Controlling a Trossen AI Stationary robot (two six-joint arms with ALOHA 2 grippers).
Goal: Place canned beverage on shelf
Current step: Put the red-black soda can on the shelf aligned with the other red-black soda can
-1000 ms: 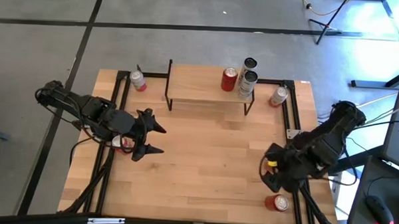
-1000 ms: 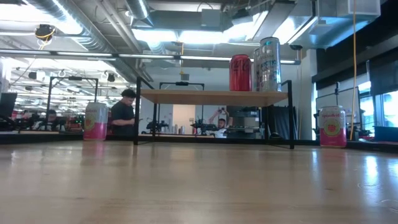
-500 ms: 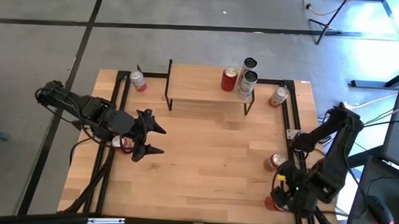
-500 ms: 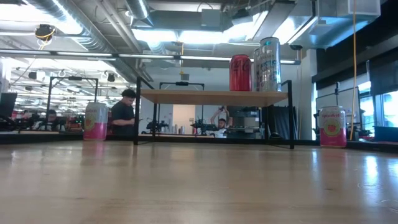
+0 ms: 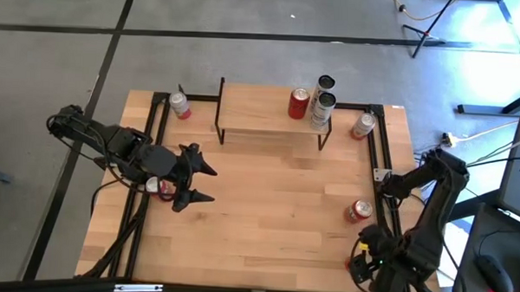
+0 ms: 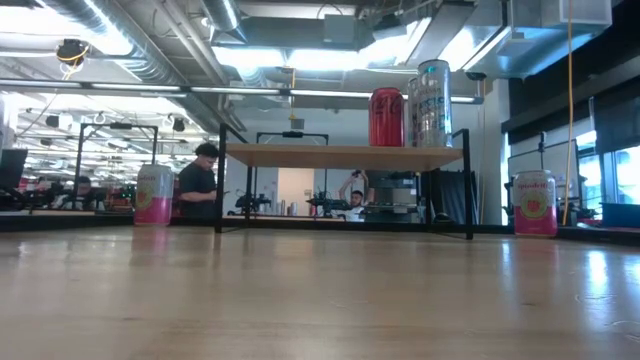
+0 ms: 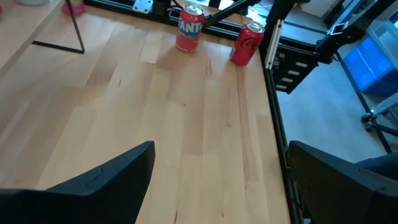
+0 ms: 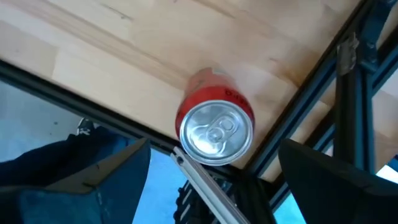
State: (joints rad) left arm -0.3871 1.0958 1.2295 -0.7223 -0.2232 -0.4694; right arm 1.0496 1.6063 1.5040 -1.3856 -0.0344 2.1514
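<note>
**Right claw over the corner can, shelf holding three**

High view: I see the shelf (image 5: 270, 112) at the far edge of the desk (image 5: 266, 224), with a red can (image 5: 299, 104) and two tall silver cans (image 5: 321, 109) crowded at its right end; its left part is bare. The middle of the desk is open. My right claw (image 5: 364, 262) sits at the near right corner, over the desk edge; my left claw (image 5: 194, 183) waits near the left side.

Low view: the shelf (image 6: 345, 155) stands beyond a wide stretch of bare wood, a pink can (image 6: 153, 194) left of it and another (image 6: 533, 204) right.

Left wrist view: fingers (image 7: 93, 180) spread wide, holding nothing.

Right wrist view: fingers (image 8: 93, 168) wide apart above a red corner can (image 8: 216, 127) standing right at the desk's rim, not touching it.
</note>
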